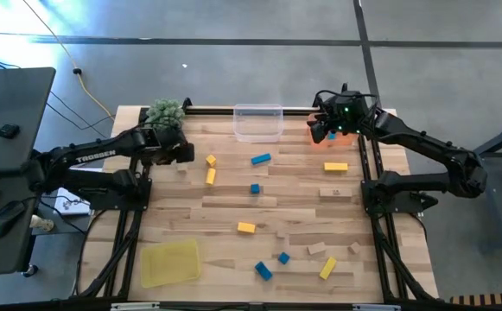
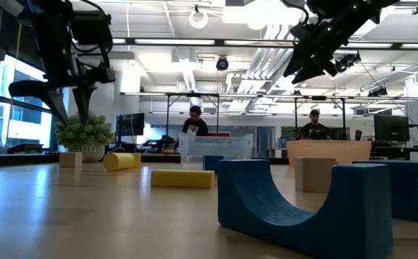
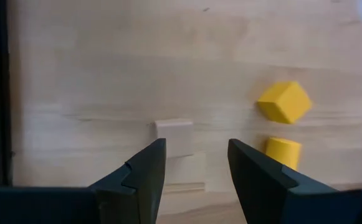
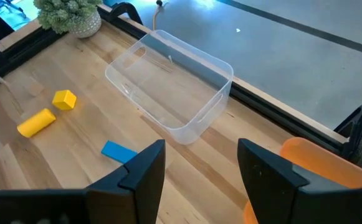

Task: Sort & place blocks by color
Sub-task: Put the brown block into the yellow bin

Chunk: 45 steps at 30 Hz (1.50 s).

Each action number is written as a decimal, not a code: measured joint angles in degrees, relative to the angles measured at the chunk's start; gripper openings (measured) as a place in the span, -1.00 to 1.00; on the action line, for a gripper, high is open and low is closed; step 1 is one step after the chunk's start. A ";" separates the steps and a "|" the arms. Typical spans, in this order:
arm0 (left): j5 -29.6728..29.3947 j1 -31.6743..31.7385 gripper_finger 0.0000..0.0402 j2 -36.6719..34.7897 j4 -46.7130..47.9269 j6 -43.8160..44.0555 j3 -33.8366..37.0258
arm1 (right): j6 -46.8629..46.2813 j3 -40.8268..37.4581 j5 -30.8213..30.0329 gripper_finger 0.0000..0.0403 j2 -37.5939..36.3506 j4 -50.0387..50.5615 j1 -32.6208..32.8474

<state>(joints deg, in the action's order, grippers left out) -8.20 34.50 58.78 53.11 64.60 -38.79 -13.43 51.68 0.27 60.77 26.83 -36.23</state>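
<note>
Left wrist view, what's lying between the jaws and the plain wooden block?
Nothing: in the left wrist view, only bare table separates the open left gripper from the plain wooden block.

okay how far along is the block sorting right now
Just one blue block looks sorted, in the orange tray: the clear tray and yellow tray are empty, and blocks lie scattered on the table. The left gripper hangs open over a plain wood block; the right gripper is open and empty by the orange tray. All the other blocks remain.
</note>
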 joint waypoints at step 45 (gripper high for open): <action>2.66 -0.10 -0.24 22.79 -5.30 -0.74 0.00 | 0.87 0.00 1.53 -0.06 0.02 -1.07 -0.04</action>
<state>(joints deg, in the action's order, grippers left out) -5.55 34.40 81.57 47.81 63.85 -38.79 -12.56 51.68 1.80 60.80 25.76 -36.27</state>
